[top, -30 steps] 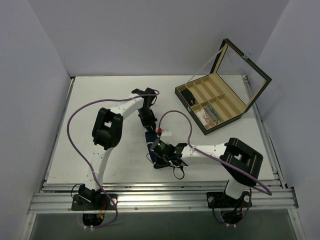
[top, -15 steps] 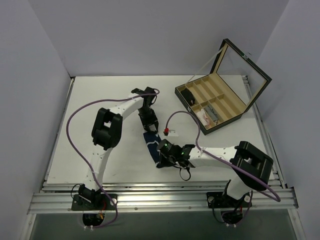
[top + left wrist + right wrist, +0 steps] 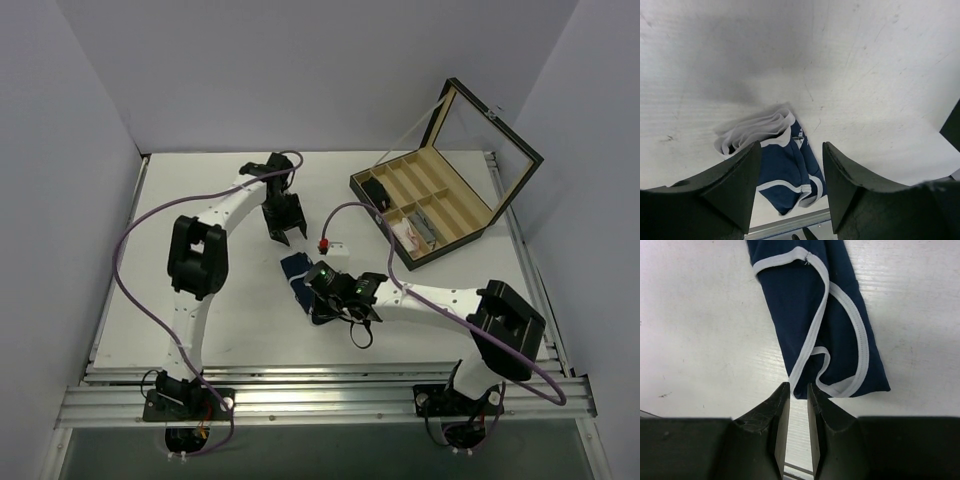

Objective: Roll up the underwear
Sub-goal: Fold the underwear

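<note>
Navy underwear lies mid-table as a folded strip, its long axis running 11 to 5 o'clock from above. The right gripper, fingers nearly together on nothing, sits at the 5 o'clock end, the nearer arm. The left gripper, fingers spread, hovers beyond the 11 o'clock end.

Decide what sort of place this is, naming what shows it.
Probably a robotics lab cell: a left arm and right arm bolted to a white table, plain walls around, underwear laid out.
</note>
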`<state>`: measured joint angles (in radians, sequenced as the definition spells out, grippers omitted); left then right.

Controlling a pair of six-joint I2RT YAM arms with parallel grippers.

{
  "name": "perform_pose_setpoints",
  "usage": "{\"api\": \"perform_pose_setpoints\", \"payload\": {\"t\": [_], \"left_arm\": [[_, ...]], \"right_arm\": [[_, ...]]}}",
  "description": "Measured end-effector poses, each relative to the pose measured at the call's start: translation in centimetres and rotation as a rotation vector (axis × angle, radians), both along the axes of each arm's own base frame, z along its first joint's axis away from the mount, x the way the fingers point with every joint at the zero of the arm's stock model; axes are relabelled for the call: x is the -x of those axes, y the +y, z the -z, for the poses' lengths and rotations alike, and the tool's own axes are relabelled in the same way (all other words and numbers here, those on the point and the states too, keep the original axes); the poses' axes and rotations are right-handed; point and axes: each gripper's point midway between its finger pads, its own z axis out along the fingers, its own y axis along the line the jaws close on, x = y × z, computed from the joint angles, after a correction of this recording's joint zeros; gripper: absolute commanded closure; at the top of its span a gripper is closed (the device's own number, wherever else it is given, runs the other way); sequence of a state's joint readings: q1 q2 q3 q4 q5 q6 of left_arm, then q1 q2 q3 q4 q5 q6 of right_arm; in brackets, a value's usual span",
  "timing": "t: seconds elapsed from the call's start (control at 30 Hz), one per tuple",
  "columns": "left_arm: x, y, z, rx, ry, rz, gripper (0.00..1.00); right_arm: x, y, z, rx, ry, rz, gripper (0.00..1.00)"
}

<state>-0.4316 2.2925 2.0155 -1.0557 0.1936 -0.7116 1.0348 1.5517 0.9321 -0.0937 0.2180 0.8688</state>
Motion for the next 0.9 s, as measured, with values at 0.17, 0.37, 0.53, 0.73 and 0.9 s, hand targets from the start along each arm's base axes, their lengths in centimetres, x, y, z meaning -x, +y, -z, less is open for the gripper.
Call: {"api": "perform_pose_setpoints", "payload": {"t": [0.17,0.37,0.53,0.73,0.9], "left_arm": [[-1.9,0.8,-0.6,0.067,-0.039,-0.001,0.39],[-2.6,0.9,-1.1,0.131,-0.064,0.049,0.4],[-3.0,1.6,-0.9,0.159,-0.063,0.099,0.41],[-1.7,2.7,1.5,0.149,0.002,0.115,0.46],[-0.1,3.5,2.9,0.115,0.047,0.109,0.43]], "right_arm": [[-0.4,1.3,0.1,0.004,-0.008,-0.036,0.84],[-1.8,2.8,0.9,-0.007,-0.008,-0.055,0.84],[-2.9,1.8,3.1,0.019,0.032,-0.024,0.84],[-2.0,-0.2,5.4,0.052,0.082,-0.033,0.84],[-2.4,-2.3,5.1,0.05,0.098,-0.074,0.83]]}}
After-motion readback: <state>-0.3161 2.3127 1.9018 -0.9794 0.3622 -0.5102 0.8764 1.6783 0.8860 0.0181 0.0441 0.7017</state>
